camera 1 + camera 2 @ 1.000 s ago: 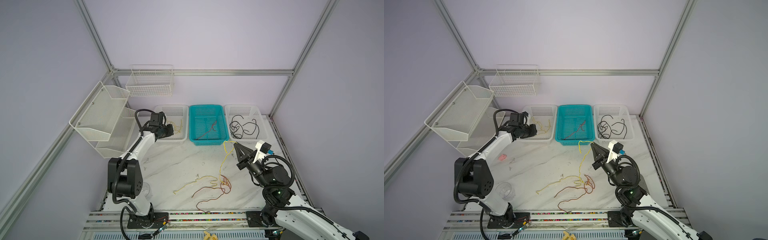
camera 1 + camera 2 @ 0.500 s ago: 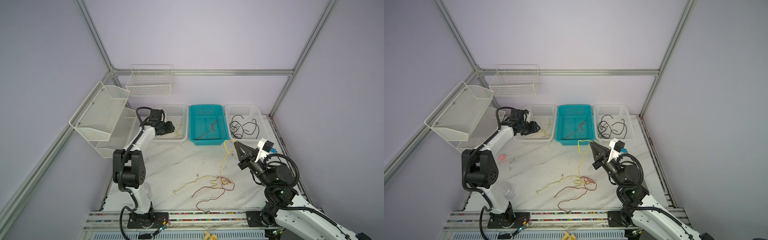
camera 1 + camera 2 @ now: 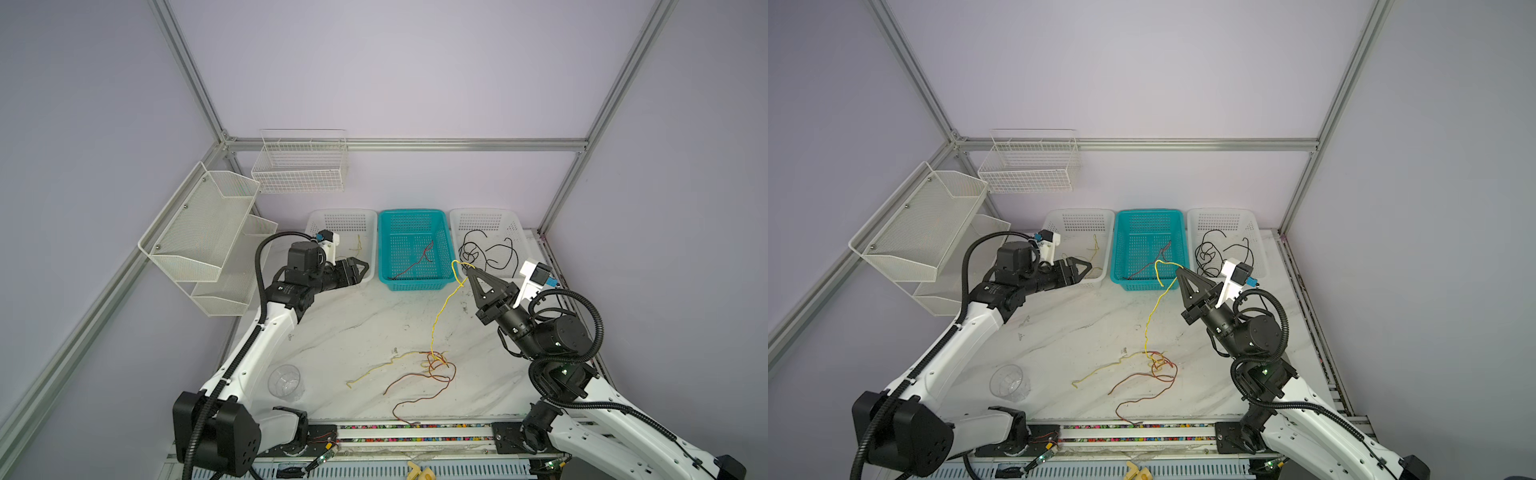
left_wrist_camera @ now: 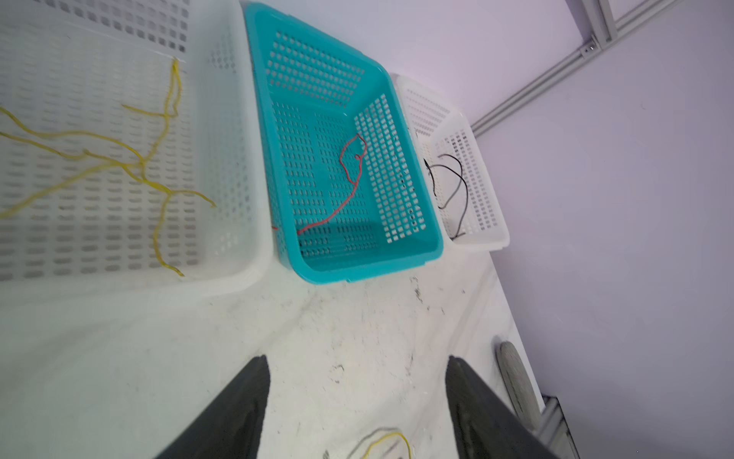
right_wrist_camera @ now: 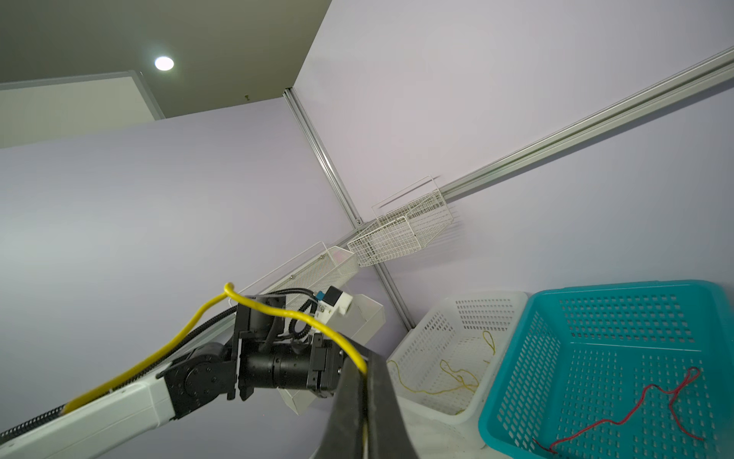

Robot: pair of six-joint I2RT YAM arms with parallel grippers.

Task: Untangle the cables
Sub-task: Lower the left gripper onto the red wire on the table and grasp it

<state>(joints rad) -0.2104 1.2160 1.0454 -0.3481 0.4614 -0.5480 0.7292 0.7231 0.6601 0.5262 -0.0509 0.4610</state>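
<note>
Both top views show the yellow cable (image 3: 436, 320) hanging in a loose curve from the right gripper (image 3: 468, 270) down to the tangle (image 3: 436, 365) on the table (image 3: 353, 324), below and a little behind the fingertips. We judge it is held high so that its length can draw clear of the red-brown cable (image 3: 415, 401) looped about its lower end. A short yellow tail arches over ahead of the tips. Right gripper: pressed together, pinching this yellow cable. The right wrist view confirms the strand entering between its fingers (image 5: 383, 397). The right arm (image 3: 540, 332) is folded at the elbow, wrist tilted upward, jaws aimed toward the baskets.

A second yellow cable (image 3: 374, 370) runs out of the tangle toward the side of the left gripper (image 3: 361, 268). That gripper is spread and holds nothing; the left wrist view shows bare table between its fingers. It hovers at the near lip of the white basket (image 3: 345, 220), with sorted yellow cables (image 4: 137, 163) ahead of it. We judge each colour has its own basket. The left arm (image 3: 266, 345) reaches forward, wrist about level. Ahead of the right fingertips the teal basket (image 3: 415, 284) holds one red cable (image 3: 419, 259). The far white basket (image 3: 486, 218), beside them, holds black cables (image 3: 471, 255).
</note>
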